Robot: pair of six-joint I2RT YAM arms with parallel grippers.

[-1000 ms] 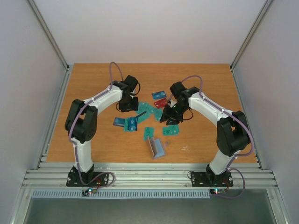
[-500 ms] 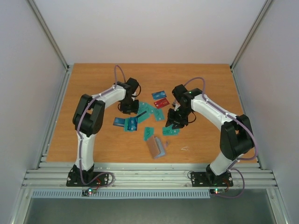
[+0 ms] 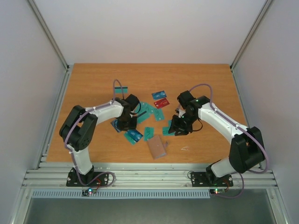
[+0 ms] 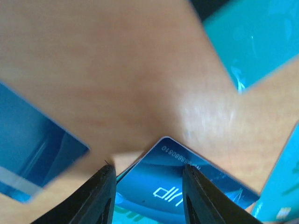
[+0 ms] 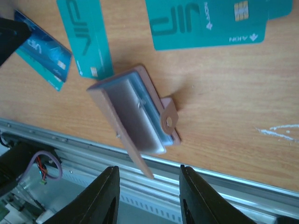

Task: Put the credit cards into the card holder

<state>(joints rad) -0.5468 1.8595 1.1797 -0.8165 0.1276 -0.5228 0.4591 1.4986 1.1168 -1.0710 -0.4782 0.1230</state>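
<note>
The brownish-tan card holder [image 3: 157, 147] lies near the table's front edge. In the right wrist view the holder [image 5: 122, 108] has its flap open, and a pale blue card edge shows inside. My right gripper [image 5: 149, 198] is open and empty, just above and behind the holder; in the top view it [image 3: 176, 127] is up and to the right of the holder. My left gripper [image 4: 149, 198] is open, its fingers either side of a blue card [image 4: 187, 186] lying on teal cards. In the top view it [image 3: 127, 123] is down at the card pile.
Teal cards lie scattered [image 3: 149, 110] [image 3: 148, 133] [image 3: 121, 88]. A blue card [image 3: 159, 94] and a red card [image 3: 161, 102] lie further back. More teal cards [image 5: 91, 37] [image 5: 210, 21] lie beside the holder. The metal rail [image 5: 210, 186] runs along the front edge.
Both grippers have moved toward the front of the table. The holder's flap, which stood up, now lies flatter. A teal card at the back left has come into sight.
</note>
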